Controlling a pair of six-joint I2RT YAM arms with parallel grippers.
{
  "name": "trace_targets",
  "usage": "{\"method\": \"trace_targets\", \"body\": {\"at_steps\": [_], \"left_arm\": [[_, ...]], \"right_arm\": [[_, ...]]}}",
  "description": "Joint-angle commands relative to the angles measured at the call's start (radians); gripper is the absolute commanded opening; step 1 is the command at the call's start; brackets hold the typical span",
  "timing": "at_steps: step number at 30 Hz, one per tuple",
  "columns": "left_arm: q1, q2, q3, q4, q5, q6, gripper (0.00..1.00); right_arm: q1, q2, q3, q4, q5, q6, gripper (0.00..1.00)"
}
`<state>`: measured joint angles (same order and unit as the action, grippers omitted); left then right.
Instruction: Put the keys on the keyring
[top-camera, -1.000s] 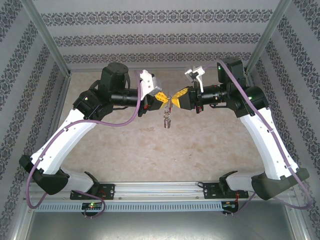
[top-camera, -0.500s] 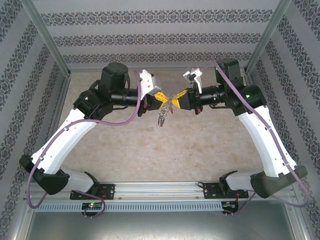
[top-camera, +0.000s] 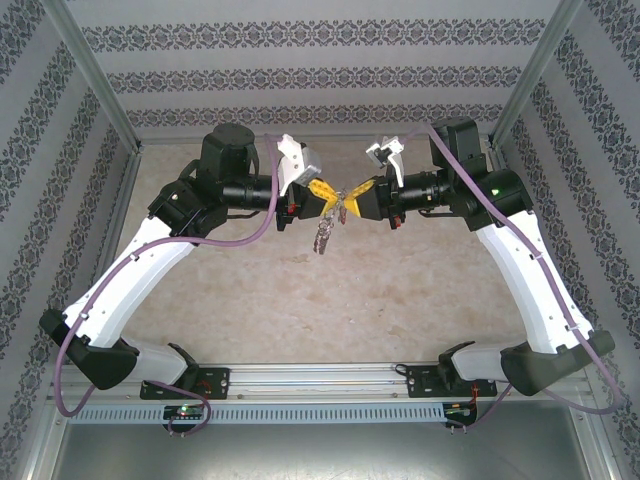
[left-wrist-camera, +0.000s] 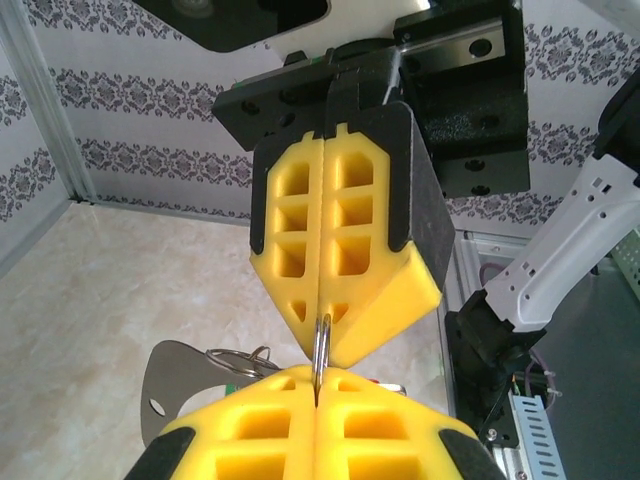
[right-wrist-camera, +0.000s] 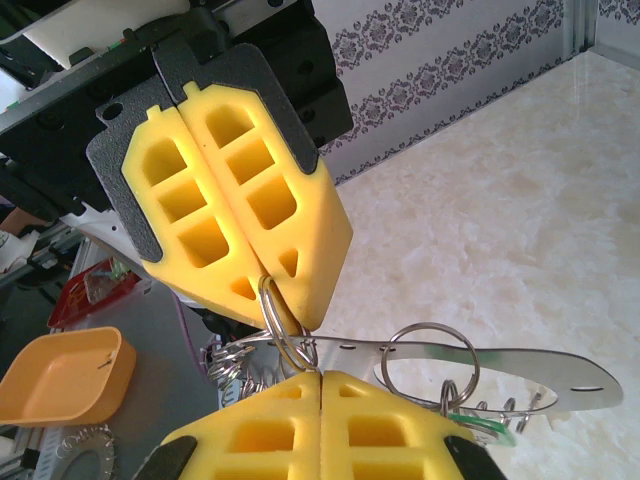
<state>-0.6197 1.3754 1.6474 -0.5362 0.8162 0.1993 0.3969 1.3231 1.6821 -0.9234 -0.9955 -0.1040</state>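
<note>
My left gripper (top-camera: 334, 200) and right gripper (top-camera: 350, 197) meet tip to tip in the air above the middle of the table. Both are shut on one small silvery split ring (right-wrist-camera: 279, 318), which bridges the gap between the two pairs of yellow fingertips (left-wrist-camera: 322, 345). That ring threads a hole in the keyring (right-wrist-camera: 545, 366), a flat grey loop hanging below with several more small rings (right-wrist-camera: 238, 358) and one larger ring (right-wrist-camera: 428, 352). From above, the keyring dangles under the fingertips (top-camera: 323, 238). A green tag (right-wrist-camera: 482, 426) hangs on it. The keys are hidden.
The beige table top (top-camera: 330, 300) lies well below the grippers, walled by patterned panels (top-camera: 320, 75). In the right wrist view an orange bowl (right-wrist-camera: 62, 376) and a red tray (right-wrist-camera: 92, 288) sit off the table behind the left arm.
The hanging keyring has swung slightly to the left. Both grippers stay tip to tip on the small ring.
</note>
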Motion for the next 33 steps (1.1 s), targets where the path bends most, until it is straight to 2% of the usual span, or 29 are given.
{"method": "trace_targets", "body": {"at_steps": [1, 7, 15, 21, 33], "left_arm": [[0.005, -0.037, 0.011, 0.165, 0.059, -0.044, 0.00], [0.011, -0.059, -0.020, 0.171, 0.037, -0.046, 0.00], [0.023, -0.068, -0.036, 0.191, 0.059, -0.079, 0.00], [0.025, -0.059, -0.023, 0.185, 0.099, -0.104, 0.00], [0.026, -0.067, -0.037, 0.198, 0.113, -0.114, 0.00]], "right_arm": [[0.013, 0.005, 0.014, -0.007, 0.011, 0.001, 0.00], [0.008, -0.037, 0.017, 0.021, 0.064, -0.014, 0.09], [0.037, -0.092, 0.027, 0.028, 0.214, -0.076, 0.32], [0.119, -0.095, 0.058, 0.055, 0.256, -0.097, 0.34], [0.096, -0.090, 0.064, 0.149, 0.221, -0.029, 0.31]]}}
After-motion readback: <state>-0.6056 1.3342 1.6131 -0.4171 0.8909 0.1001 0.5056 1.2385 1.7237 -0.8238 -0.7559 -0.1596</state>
